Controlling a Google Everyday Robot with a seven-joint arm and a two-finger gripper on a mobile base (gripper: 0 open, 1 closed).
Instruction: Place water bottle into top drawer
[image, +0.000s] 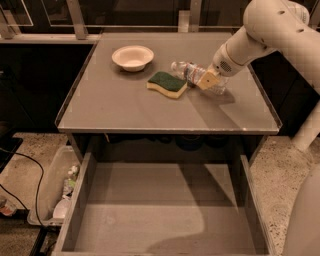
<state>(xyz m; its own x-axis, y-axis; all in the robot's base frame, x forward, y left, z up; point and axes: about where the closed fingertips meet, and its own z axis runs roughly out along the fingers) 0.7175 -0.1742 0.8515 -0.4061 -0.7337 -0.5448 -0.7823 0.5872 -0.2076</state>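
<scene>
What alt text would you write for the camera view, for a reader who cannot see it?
The robot's gripper is at the water bottle, which lies on the grey table beside a green-and-yellow sponge and a white bowl. Below, the top drawer stands pulled open with nothing in it.
</scene>
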